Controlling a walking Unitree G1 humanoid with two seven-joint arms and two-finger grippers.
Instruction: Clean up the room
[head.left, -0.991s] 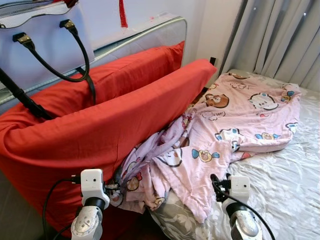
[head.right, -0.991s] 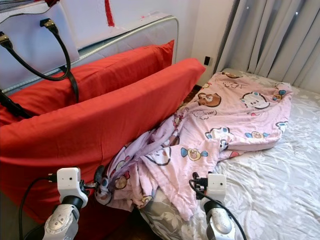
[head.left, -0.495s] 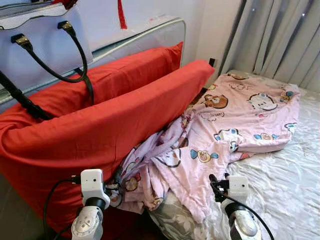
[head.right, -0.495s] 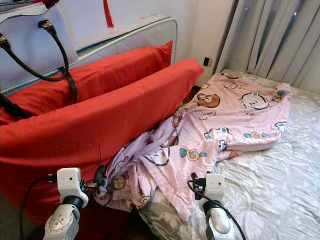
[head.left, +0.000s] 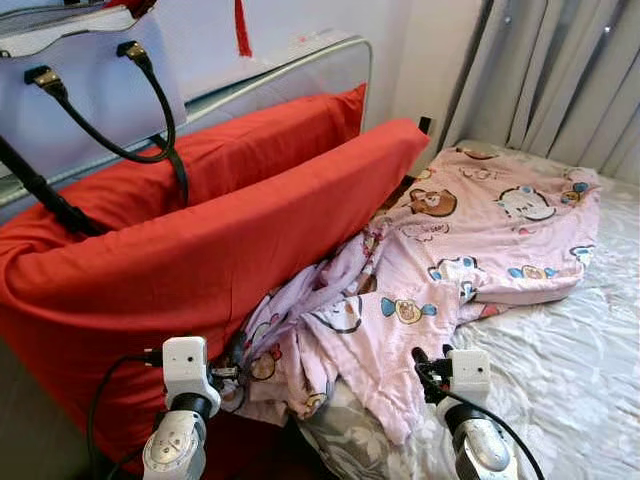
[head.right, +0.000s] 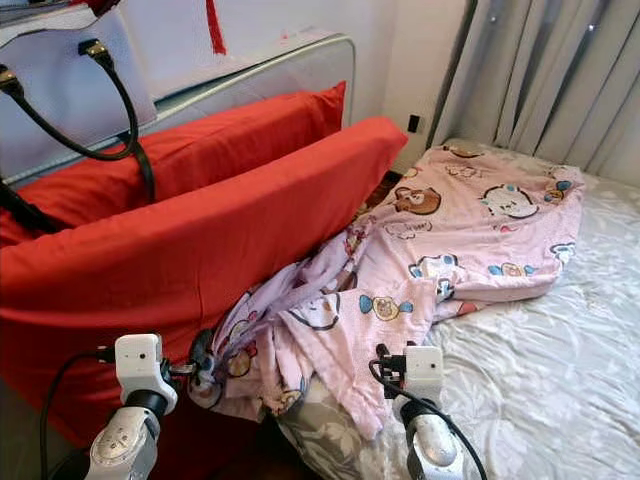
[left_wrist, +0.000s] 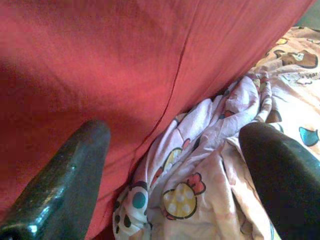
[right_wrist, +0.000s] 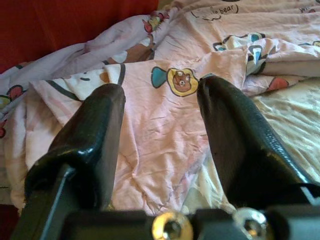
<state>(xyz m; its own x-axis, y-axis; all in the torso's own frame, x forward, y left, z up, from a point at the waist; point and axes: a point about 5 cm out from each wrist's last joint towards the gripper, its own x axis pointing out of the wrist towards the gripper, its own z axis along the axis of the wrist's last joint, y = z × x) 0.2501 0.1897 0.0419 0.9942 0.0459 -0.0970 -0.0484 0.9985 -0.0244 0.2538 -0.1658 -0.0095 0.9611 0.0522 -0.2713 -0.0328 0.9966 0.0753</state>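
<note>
Head views: pink cartoon-print sheet (head.left: 470, 240) lay crumpled on the bed (head.left: 580, 370) against red pillows (head.left: 200, 250); handbag (head.left: 80, 90) stood above. Wrist views: left tool (left_wrist: 175, 165) spread wide, right tool (right_wrist: 160, 125) parted, both over the sheet.

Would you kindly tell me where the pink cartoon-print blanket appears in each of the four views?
Left eye view: pink cartoon-print blanket spreads centre to right over the bed, beside the red cushion.
Right eye view: centre to right.
Left wrist view: bunched against the cushion, between the left claw's fingers.
Right wrist view: beyond and between the right claw's fingers.
Shared landmark: the red cushion.
</note>
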